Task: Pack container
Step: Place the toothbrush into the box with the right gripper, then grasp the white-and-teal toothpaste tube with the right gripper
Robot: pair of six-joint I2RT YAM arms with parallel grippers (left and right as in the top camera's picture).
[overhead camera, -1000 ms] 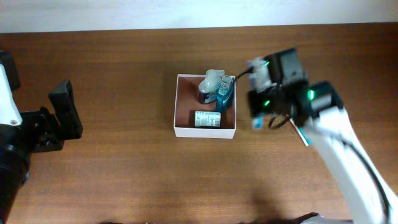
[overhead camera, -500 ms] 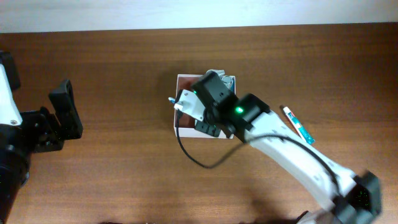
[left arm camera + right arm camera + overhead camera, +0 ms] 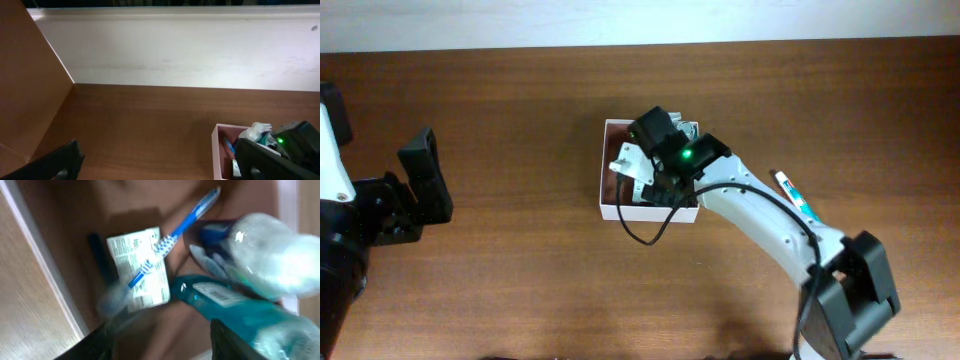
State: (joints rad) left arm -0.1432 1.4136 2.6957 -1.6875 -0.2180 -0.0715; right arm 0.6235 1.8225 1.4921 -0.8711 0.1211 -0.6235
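The container (image 3: 602,160) is a square shallow box with white walls and a reddish-brown inside, standing mid-table. My right gripper (image 3: 640,175) hovers over it, and in the right wrist view it (image 3: 160,345) is open with nothing between its fingers. Below it a blue toothbrush (image 3: 172,237) lies slanted across a small green-and-white packet (image 3: 140,270) on the container floor (image 3: 65,230). A teal bottle (image 3: 240,310) and a clear-capped blue bottle (image 3: 260,250) lie beside them. My left gripper (image 3: 425,185) is open far to the left, and in its own view (image 3: 157,167) it holds nothing.
A blue-and-white tube-like item (image 3: 798,199) lies on the wooden table right of the container. The right arm's white links (image 3: 770,225) stretch from the front right corner across to the box. A pale wall (image 3: 175,50) borders the table's far edge.
My right gripper swung from the container's right side to above it, carrying the toothbrush. Its jaws have opened and the toothbrush now lies inside. The left arm has not moved.
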